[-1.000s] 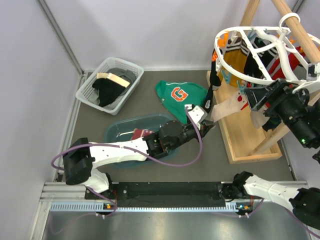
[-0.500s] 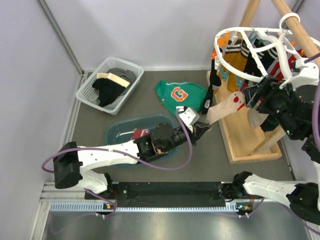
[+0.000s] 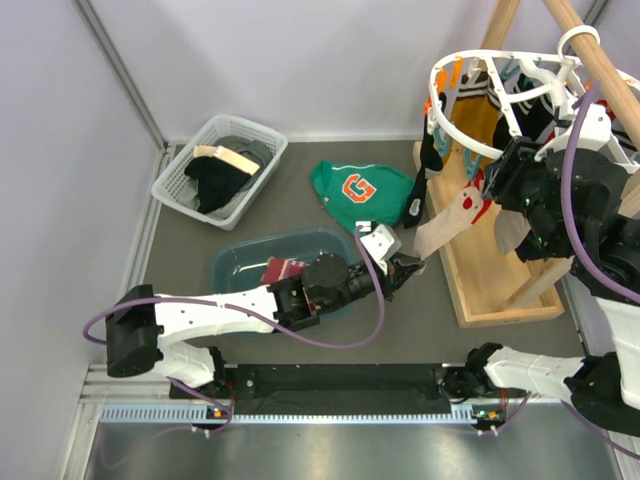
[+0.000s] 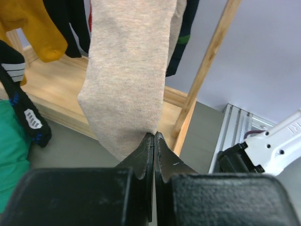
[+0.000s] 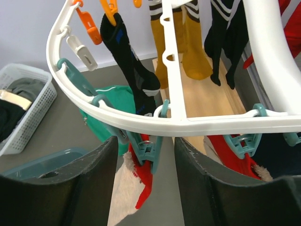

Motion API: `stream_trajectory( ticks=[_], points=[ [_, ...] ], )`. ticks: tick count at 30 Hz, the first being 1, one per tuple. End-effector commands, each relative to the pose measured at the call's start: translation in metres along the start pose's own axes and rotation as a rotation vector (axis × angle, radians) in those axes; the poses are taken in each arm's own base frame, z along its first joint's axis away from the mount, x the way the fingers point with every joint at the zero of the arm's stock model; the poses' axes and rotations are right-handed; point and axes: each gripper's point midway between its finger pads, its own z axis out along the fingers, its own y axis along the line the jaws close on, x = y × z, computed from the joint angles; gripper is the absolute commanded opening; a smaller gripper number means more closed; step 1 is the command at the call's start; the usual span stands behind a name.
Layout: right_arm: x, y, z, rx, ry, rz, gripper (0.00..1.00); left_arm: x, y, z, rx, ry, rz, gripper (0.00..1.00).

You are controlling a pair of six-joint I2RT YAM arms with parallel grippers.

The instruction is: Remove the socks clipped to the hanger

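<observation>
The white hanger [image 3: 436,100] hangs from the wooden stand at the top right, with several socks clipped under it. A beige sock with a red cuff [image 3: 445,222] stretches down-left from a teal clip [image 5: 148,148] to my left gripper [image 3: 412,265]. That gripper [image 4: 154,136] is shut on the sock's toe edge [image 4: 127,84]. My right gripper [image 5: 146,141] is open, one finger on each side of the teal clip under the hanger's rim [image 5: 188,125]. A black sock [image 5: 131,70], mustard socks [image 5: 188,47] and a red sock [image 5: 230,162] hang nearby.
A blue tub [image 3: 240,265] holding a maroon sock [image 3: 285,268] sits left of my left gripper. Behind it are a green sweatshirt [image 3: 360,190] and a white mesh basket [image 3: 190,185] of dark clothes. The stand's wooden base [image 3: 500,290] lies under the hanger.
My right gripper has come in over the hanger's near rim and its fingers have narrowed around the teal clip. My left gripper has drawn the sock's toe slightly nearer.
</observation>
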Motion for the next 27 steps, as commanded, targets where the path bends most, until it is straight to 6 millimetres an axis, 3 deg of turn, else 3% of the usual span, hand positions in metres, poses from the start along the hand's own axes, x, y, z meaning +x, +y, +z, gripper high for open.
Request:
stream_trajectory(
  ticks=[1,8,13,18,21,27],
  points=[
    [-0.012,-0.007,0.003,0.053,-0.048,-0.001,0.49,-0.019,-0.012,-0.005,0.022,-0.054,-0.001,0.0],
    [-0.01,-0.003,0.006,0.044,-0.047,0.008,0.48,-0.019,-0.013,-0.008,0.019,-0.057,0.004,0.0],
    [-0.007,0.013,0.008,-0.027,-0.043,0.036,0.48,-0.019,-0.014,-0.009,0.021,-0.057,0.006,0.0],
    [-0.006,0.01,0.011,-0.003,-0.043,0.042,0.47,-0.02,-0.016,-0.009,0.024,-0.058,0.005,0.0],
    [-0.008,0.006,0.012,0.027,-0.047,0.035,0.41,-0.021,-0.018,-0.011,0.024,-0.059,0.007,0.0],
    [-0.005,0.011,0.016,0.011,-0.052,0.021,0.2,-0.021,-0.014,-0.016,0.005,-0.064,-0.001,0.0]
  ],
)
